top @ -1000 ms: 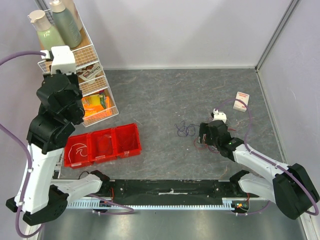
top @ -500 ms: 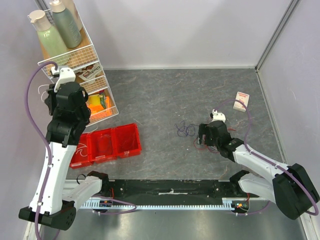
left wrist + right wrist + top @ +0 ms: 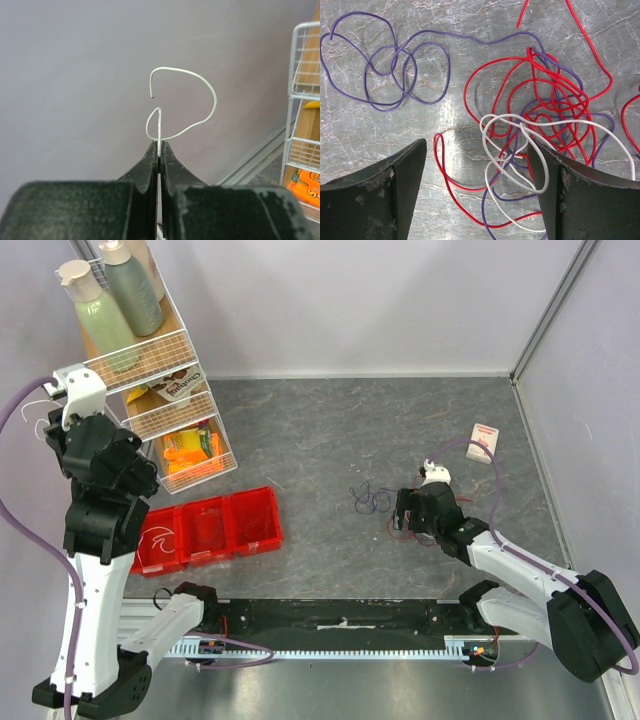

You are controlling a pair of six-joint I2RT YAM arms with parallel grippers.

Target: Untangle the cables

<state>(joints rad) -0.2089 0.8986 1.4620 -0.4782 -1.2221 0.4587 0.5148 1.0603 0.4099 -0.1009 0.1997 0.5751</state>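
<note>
The cables [image 3: 545, 115] lie mostly in one knot on the grey table [image 3: 320, 430], with red, dark purple and white strands looped over one another. In the right wrist view the knot runs off the right and bottom edges and passes behind the right-hand finger, so the strand ends there cannot be traced. One purple cable [image 3: 395, 70] spreads out flat to the left of the knot in overlapping loops and is joined to it by a single strand.

From the top camera the strands are very thin. Only the purple loops and a few red threads can be made out, and the rest of the knot is hidden beneath the right gripper [image 3: 477, 147]. That gripper hangs low over the pile with its jaws wide apart and nothing between them. The knot sits under and just inside the right-hand finger, and the purple loops lie ahead of the left-hand one.

A separate white cable [image 3: 215, 100] is well away from the pile, raised at the far left beside the wire rack [image 3: 170, 390]. The left gripper [image 3: 159, 150] is clamped tight on it. A short curled length stands up from the closed tips against the lilac wall, and whatever hangs below the jaws is hidden.

Red bins [image 3: 205, 530] sit below the rack, and a small white box [image 3: 484, 443] lies beyond the right gripper.
</note>
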